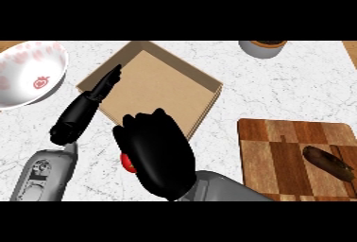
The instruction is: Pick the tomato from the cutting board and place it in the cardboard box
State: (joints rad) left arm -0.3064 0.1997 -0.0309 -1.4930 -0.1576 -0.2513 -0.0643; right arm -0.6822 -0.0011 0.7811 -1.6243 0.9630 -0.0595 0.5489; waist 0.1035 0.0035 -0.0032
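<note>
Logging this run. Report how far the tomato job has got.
Done: the tomato is off the cutting board. In hand: the right hand curls round it, just short of the cardboard box. Left: carry it over the rim and release. The left hand is open beside the box.

Even, bright light is falling on the counter [279, 90]; the box [157, 85] walls are casting soft shading inside, and there is no glare showing.

Red tomato [128, 163] — brown-checked cutting board [279, 156], tan cardboard box [157, 85]
</note>
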